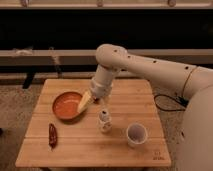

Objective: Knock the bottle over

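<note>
The bottle (104,121) is small, whitish and translucent with a black tip on top. It stands upright near the middle of the wooden table (120,145). My gripper (85,104) hangs from the white arm and points down-left over the right rim of the orange bowl (67,105). It is up and to the left of the bottle, a short gap away from its top.
A short white cup (136,134) with a light inside stands right of the bottle. A dark red chili-like object (52,135) lies near the table's front left. A dark bench and wall run behind the table.
</note>
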Robot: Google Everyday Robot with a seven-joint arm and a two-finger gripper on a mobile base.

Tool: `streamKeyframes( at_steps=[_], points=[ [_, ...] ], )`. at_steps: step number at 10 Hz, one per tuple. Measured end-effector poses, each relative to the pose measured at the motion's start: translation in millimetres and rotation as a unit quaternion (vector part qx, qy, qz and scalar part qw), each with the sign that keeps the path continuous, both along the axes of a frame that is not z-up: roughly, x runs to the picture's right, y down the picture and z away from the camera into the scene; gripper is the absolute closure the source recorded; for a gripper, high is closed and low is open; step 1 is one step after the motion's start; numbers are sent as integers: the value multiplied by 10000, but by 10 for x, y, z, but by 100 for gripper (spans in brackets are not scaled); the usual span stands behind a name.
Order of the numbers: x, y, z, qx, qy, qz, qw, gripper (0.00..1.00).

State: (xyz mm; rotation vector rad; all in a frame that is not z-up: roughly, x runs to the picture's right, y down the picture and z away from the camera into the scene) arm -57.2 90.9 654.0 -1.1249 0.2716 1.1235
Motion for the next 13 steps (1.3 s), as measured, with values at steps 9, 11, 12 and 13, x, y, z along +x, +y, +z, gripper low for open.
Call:
streamKeyframes(
  at_steps=[9,11,12,13],
  points=[
    [-31,167,-256,-377,-991,471,9932,20],
    [-49,145,-270,-213,-1047,429,9934,20],
    [-50,135,-265,-173,-1041,445,9934,20],
    [-56,135,-265,-172,-1045,440,9934,20]
  ],
)
